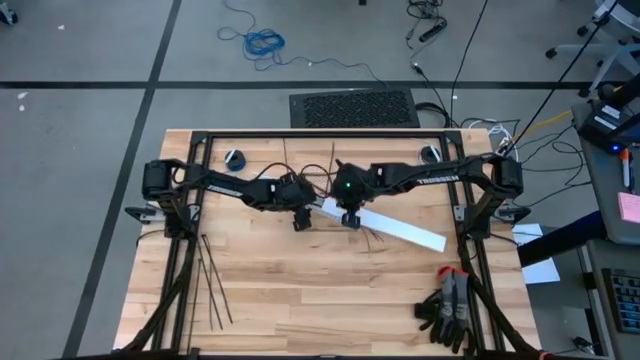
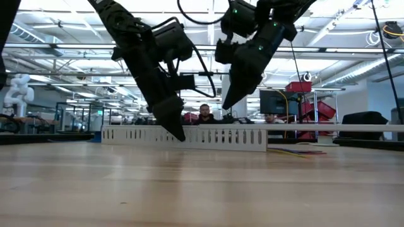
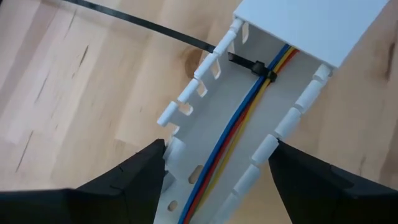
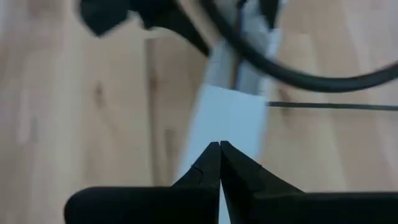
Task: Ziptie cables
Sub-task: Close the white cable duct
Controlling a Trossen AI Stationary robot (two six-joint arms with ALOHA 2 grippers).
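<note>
At the centre of the pale wooden table (image 1: 300,290), the long white slotted plastic duct (image 3: 261,118) lies with blue, red and yellow cables (image 3: 239,127) running along its open channel. One black ziptie (image 3: 252,65) crosses them, apparently already cinched. Left gripper (image 3: 217,165) straddles the duct's open end, fingers apart, possibly touching its walls. Right gripper (image 4: 219,149) hovers clenched, empty, above the covered section. Spare thin black zipties (image 1: 212,285) lie well apart near the left arm's base.
</note>
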